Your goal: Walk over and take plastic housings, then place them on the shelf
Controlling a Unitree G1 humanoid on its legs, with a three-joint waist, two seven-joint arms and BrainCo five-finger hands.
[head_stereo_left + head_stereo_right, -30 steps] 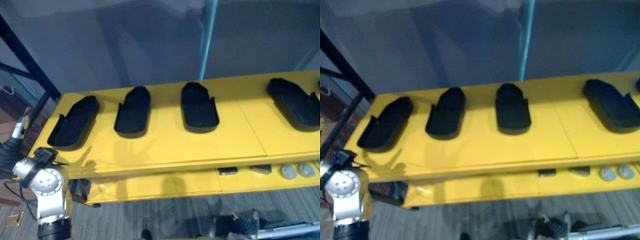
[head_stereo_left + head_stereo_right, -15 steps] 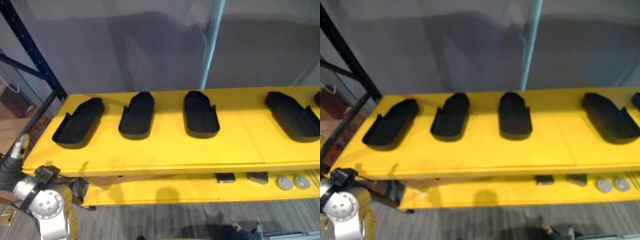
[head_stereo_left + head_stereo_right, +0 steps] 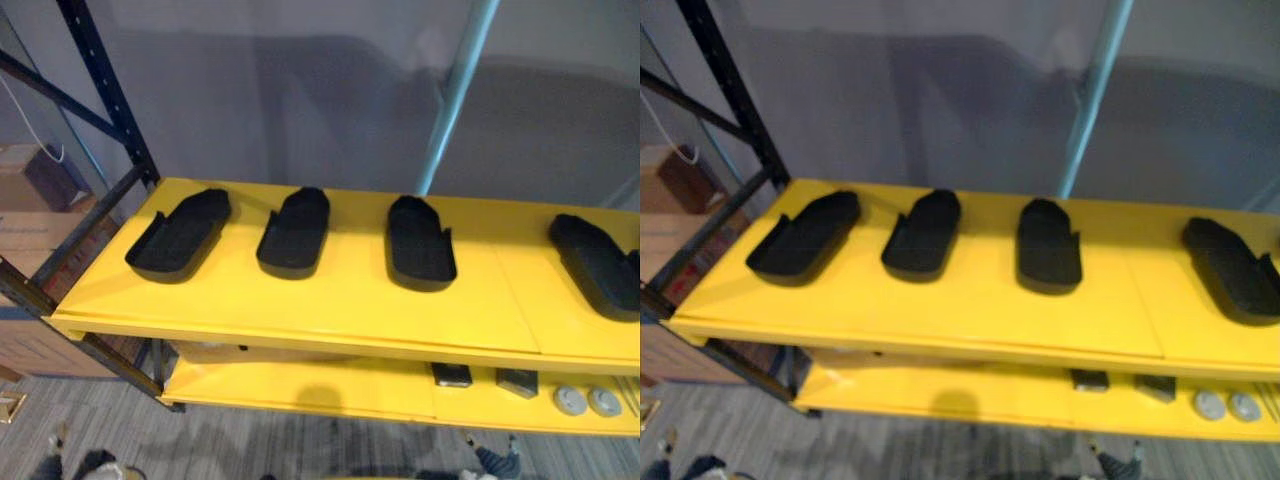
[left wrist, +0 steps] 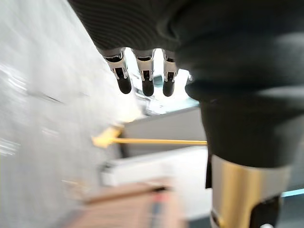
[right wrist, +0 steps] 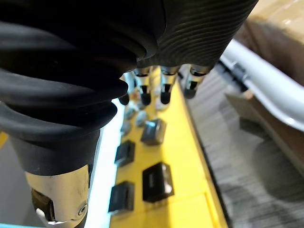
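A: Hands first. Left hand (image 4: 145,80), in its wrist view: fingers hang straight and loose, nothing in them. Right hand (image 5: 164,88): the same, fingers slack and bare, held in front of the lower shelf (image 5: 190,156) with small dark blocks (image 5: 156,181) on it.

B: And the housings?

A: Four black ones on the top shelf (image 3: 300,310). Taking the shelf as a clock face: one at 9 (image 3: 178,236), one near 10 (image 3: 294,231), one by 12 (image 3: 420,242), one at 3 (image 3: 598,264). All lie flat, hollow side up, well apart.

B: Which step, then?

A: Can't settle it. Bare hands before a row of housings fits an approach to pick one up, or a row just set down. Any reach calls for a hand to rise to the top shelf.

B: Surface, room?

A: Smooth yellow board, seam toward 3. Grey wall behind, dark rack upright (image 3: 105,90) at 10, pale blue post (image 3: 455,95) at 1. Grey discs (image 3: 588,400) on the lower shelf, at 5. Carpeted floor (image 3: 230,445).
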